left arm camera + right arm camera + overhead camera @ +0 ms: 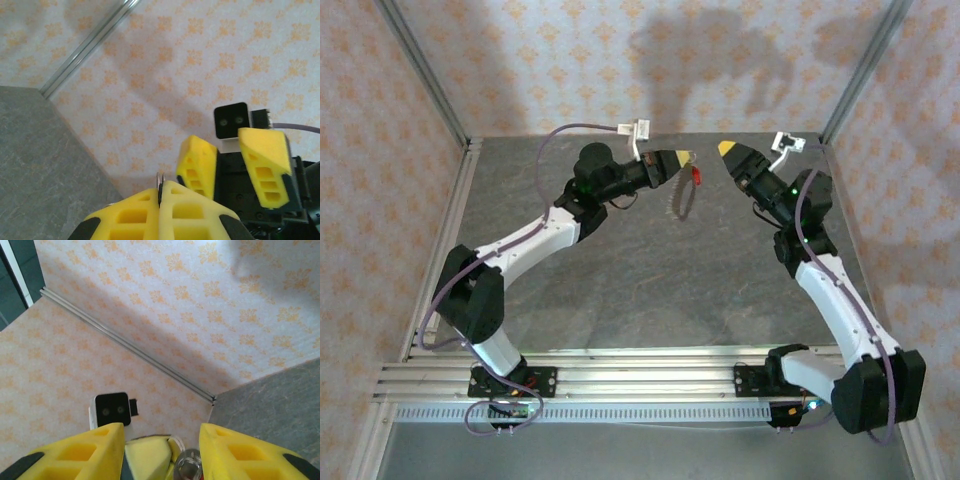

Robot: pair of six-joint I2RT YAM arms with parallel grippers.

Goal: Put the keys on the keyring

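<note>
Grey stone-look tabletop (650, 290) spreads below. Above its far end the left gripper (682, 158) pinches the pale keyring (680, 200), which dangles; the red-headed key (698, 176) sits at its top. Opposite, the right gripper (726, 150) stands partly open, holding nothing.

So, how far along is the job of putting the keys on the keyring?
Done, it seems: the red key hangs at the top of the keyring, and the right jaws stand open, apart from it. So it looks threaded on, though I cannot confirm this. In hand: the left jaws are shut on the keyring, held above the table. Left: probably passing the ring to the right jaws.
</note>
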